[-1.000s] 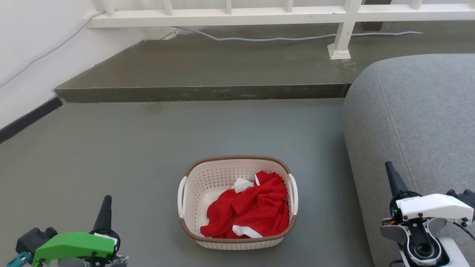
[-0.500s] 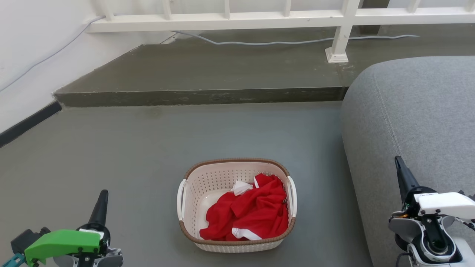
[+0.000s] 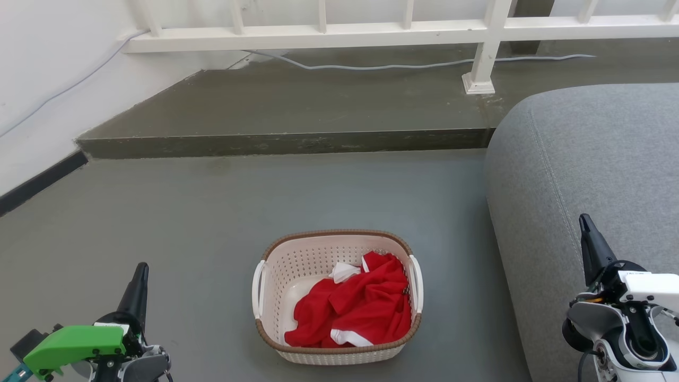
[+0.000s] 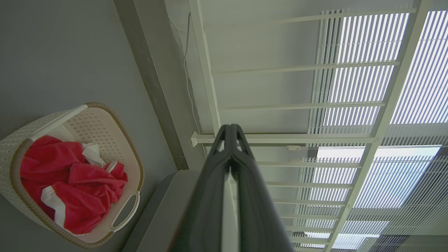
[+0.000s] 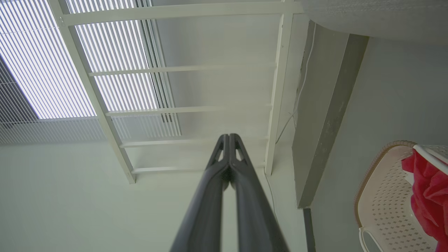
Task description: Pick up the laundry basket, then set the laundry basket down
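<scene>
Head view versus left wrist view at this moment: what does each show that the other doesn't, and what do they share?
Head view extras: the right gripper by the sofa, and the black baseboard along the wall. Left wrist extras: window blinds behind the railing's upper rails. Shared: the basket on the floor holding the red garment, the step, the railing, the sofa, and the left gripper, apart from the basket.

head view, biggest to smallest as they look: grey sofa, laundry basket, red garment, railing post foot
1. grey sofa
2. laundry basket
3. red garment
4. railing post foot (farthest away, so its true size is unsure)
</scene>
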Tool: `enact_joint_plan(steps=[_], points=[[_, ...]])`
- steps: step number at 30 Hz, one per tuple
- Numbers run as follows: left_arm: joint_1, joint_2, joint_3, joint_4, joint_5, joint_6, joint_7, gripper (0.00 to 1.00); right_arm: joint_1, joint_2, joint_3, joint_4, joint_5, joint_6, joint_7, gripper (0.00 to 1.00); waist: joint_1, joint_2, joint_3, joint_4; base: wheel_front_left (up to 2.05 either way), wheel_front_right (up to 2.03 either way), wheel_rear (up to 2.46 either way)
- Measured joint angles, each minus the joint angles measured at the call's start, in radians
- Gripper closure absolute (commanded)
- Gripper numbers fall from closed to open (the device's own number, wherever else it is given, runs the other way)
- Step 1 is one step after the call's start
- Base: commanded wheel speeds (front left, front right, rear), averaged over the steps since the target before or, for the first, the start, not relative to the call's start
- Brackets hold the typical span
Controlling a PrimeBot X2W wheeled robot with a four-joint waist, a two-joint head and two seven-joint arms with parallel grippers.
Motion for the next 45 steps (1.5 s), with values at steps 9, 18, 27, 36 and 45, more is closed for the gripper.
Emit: enact_joint_plan(steps=[9, 18, 27, 36, 45], points=[[-0.009, 0.000, 0.004, 0.004, -0.001, 0.000, 0.004, 1.00, -0.007, 0.000, -0.001, 0.005, 0.000, 0.005, 0.000, 1.00, 0.0000, 0.0000, 0.000, 0.000, 0.00, 0.00, 0.00], [-0.009, 0.000, 0.006, 0.007, -0.001, -0.001, 0.004, 1.00, -0.013, 0.000, -0.002, 0.009, 0.000, 0.005, 0.000, 1.00, 0.0000, 0.0000, 0.000, 0.000, 0.00, 0.00, 0.00], [-0.010, 0.000, 0.007, 0.012, -0.001, -0.001, 0.004, 1.00, -0.013, 0.000, -0.002, 0.012, 0.000, 0.006, 0.005, 1.00, 0.0000, 0.0000, -0.001, 0.000, 0.00, 0.00, 0.00], [-0.010, 0.000, 0.007, 0.018, -0.001, -0.005, 0.004, 1.00, -0.014, 0.000, -0.003, 0.014, 0.000, 0.006, 0.005, 1.00, 0.0000, 0.0000, -0.001, 0.000, 0.00, 0.00, 0.00], [-0.011, 0.000, 0.009, 0.022, -0.001, -0.006, 0.004, 1.00, -0.014, 0.001, -0.003, 0.017, 0.000, 0.006, 0.006, 1.00, 0.0000, 0.0000, -0.001, 0.000, 0.00, 0.00, 0.00]])
